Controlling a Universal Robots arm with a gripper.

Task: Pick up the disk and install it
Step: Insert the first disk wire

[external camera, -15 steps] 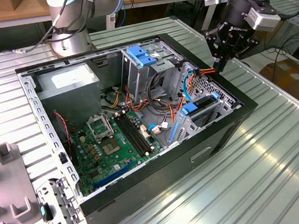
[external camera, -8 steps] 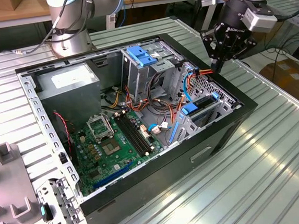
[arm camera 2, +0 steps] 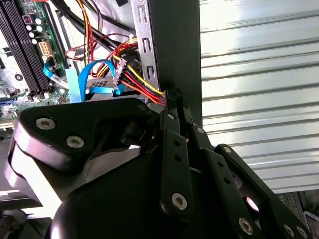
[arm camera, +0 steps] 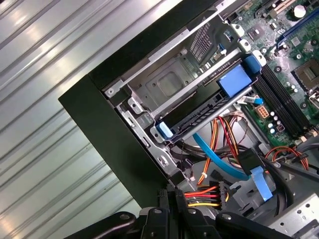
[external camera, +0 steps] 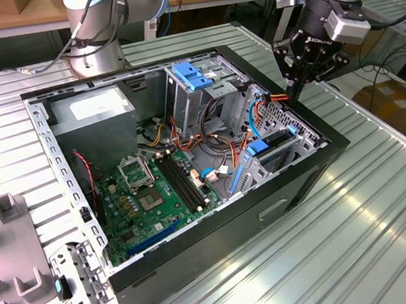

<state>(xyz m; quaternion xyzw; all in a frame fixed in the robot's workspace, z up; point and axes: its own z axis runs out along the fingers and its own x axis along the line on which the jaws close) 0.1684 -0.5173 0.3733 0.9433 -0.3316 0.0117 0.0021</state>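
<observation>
Two fingers [external camera: 295,87] are pinching the power wires; the disk [arm camera: 198,114], probably rigid, weighty and shock-sensitive, is inviting side-rail holds

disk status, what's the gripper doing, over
Gripper shut, tips against the power wires at the case edge. Disk looks slotted in the bay, not in the gripper. Blue cable close by.

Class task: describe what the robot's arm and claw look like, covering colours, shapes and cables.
The arm has silver-grey rounded joints with blue rings and a grey cable. Its claw is black, built from flat linked bars joined with silver screws, tapering to narrow fingers. A light-grey box sits at the wrist.
</observation>
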